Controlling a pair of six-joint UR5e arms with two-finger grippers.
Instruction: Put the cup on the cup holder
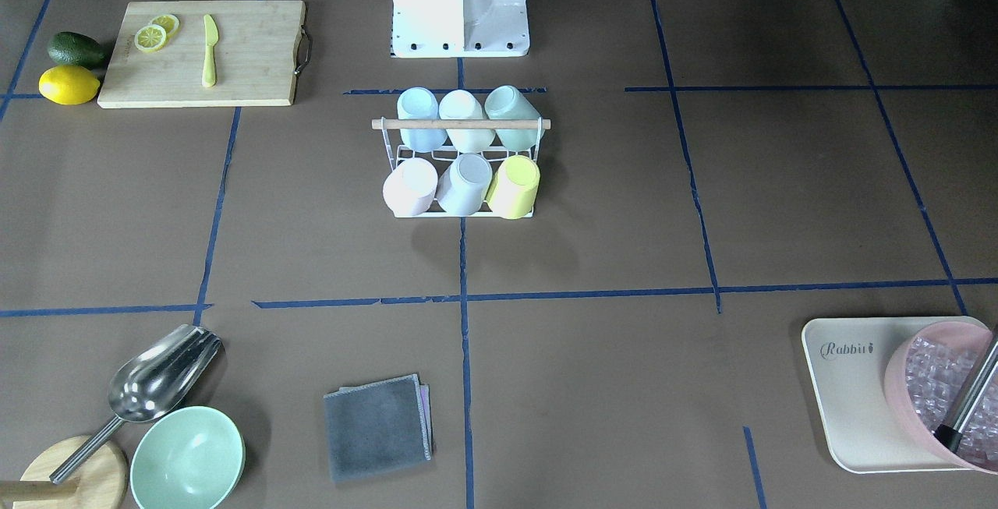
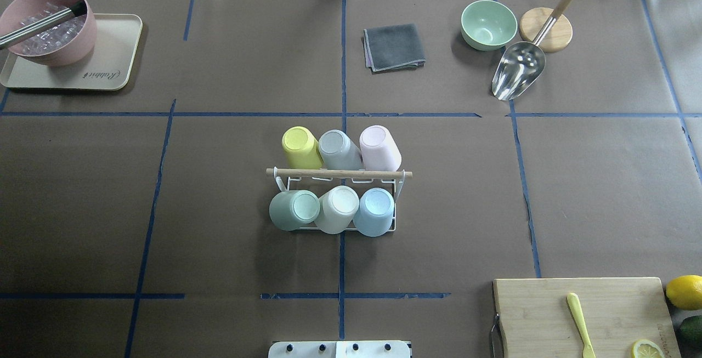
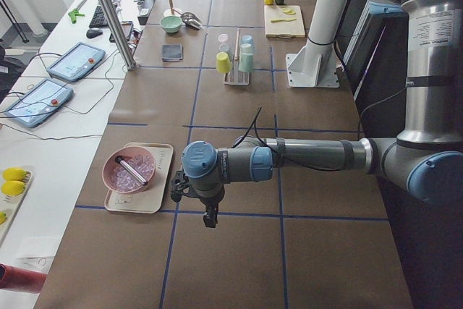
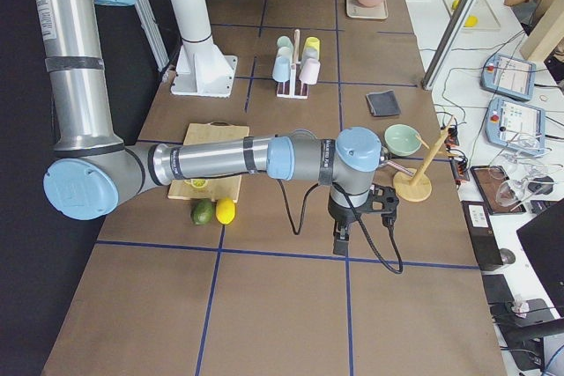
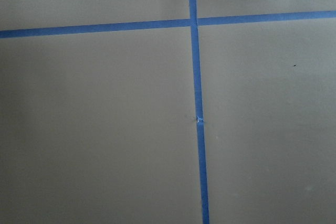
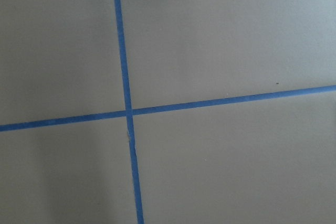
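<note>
The cup holder [image 2: 339, 173], a white wire rack with a wooden rod handle, stands at the table's middle; it also shows in the front view [image 1: 460, 124]. Several pastel cups sit upside down on its prongs: yellow [image 2: 300, 147], grey [image 2: 338, 149] and pink [image 2: 379, 147] on the far row, green [image 2: 294, 210], cream [image 2: 338, 209] and blue [image 2: 374, 211] on the near row. My left gripper [image 3: 210, 218] hangs over bare table near the left end. My right gripper [image 4: 339, 244] hangs near the right end. I cannot tell whether either is open. Both wrist views show only brown paper and blue tape.
A pink bowl of ice [image 2: 46, 26] sits on a beige tray [image 2: 109, 67] at far left. A grey cloth [image 2: 394, 46], green bowl [image 2: 488, 23], metal scoop [image 2: 518, 75] and wooden stand [image 2: 545, 29] lie far right. A cutting board [image 2: 548, 314], lemon [image 2: 684, 291] and avocado [image 2: 692, 329] are near right.
</note>
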